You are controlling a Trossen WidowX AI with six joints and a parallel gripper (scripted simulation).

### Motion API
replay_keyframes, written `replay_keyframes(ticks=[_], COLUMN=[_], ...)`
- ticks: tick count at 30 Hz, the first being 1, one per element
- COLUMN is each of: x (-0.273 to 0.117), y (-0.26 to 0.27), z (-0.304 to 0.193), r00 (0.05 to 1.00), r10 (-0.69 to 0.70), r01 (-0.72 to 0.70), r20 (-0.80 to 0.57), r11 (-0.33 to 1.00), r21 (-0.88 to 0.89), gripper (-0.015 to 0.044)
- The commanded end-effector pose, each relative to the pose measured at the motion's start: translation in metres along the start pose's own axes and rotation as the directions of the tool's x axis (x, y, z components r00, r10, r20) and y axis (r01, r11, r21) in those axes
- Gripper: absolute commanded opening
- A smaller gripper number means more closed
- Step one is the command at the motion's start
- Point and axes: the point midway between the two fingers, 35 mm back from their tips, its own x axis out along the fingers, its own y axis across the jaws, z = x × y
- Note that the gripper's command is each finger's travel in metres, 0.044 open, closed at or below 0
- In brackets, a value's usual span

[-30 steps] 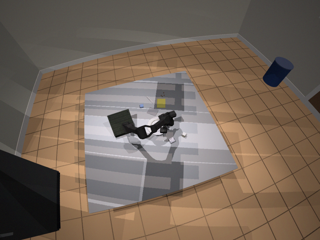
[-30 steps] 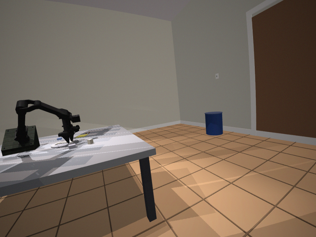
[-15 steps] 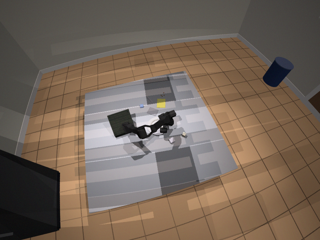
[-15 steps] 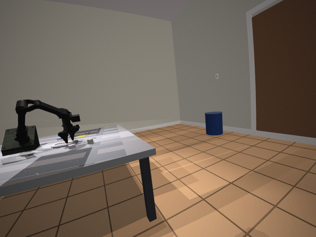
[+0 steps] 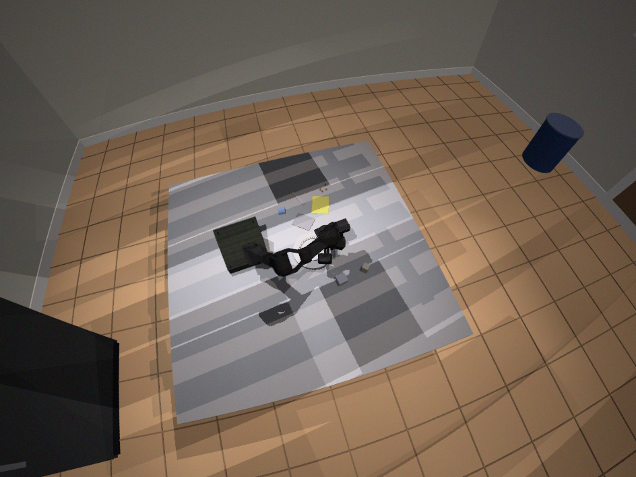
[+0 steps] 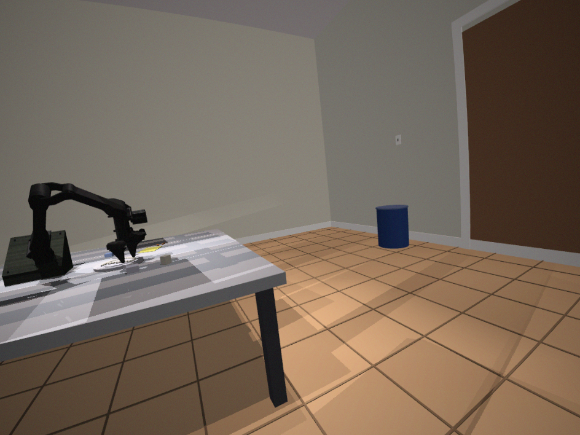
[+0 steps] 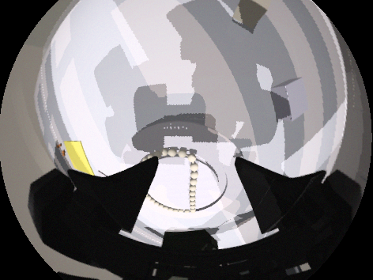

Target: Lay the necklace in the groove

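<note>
The round white bead board [image 7: 171, 186] [image 6: 100, 268] lies on the table below my gripper. The pearl bead necklace [image 7: 194, 174] [image 6: 108, 263] lies on it. In the wrist view its far and near-left beads follow the groove's curve, but on the right the strand cuts straight across the board, inside the groove. The right stretch of groove shows no beads. My gripper [image 7: 197, 160] [image 6: 128, 258] is wide open and empty, low over the board, with the straight strand between its spread fingers in the wrist view. The left finger hides part of the necklace, and the arm covers much of the board in the top view.
A beige cube [image 5: 365, 267] [image 6: 165, 259] [image 7: 251, 15] and a grey block [image 5: 341, 278] [image 7: 297, 99] stand beyond the board. A yellow square [image 5: 320, 205] [image 7: 78, 156], a flat grey square [image 5: 303, 221], a blue block [image 5: 281, 210] and small orange pieces lie to the other side.
</note>
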Motion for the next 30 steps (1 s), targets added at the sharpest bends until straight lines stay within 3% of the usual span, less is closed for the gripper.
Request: replay_keyframes(ticks=[1,3,5,8,11,15,30], x=[-0.001,-0.001,-0.004,-0.017,-0.030,-0.033,-0.023], y=[-0.001,-0.001,0.000,0.003,0.006,0.006,0.006], z=[0.001,0.001,0.001,0.001,0.001,0.001,0.002], r00=[1.000,1.000,1.000,1.000,1.000,1.000,1.000], r10=[-0.003,-0.003,-0.003,-0.001,-0.001,-0.002,0.001], r01=[0.003,0.003,0.003,0.003,0.003,0.003,0.004], r20=[0.004,0.004,0.004,0.003,0.003,0.003,0.007], r11=[1.000,1.000,0.998,0.932,0.777,0.732,0.739], r21=[0.006,0.006,-0.064,-0.363,-0.629,-0.681,-0.674], gripper=[0.0440,0.0440,0.0387,0.0309,0.0230,0.0125,0.0120])
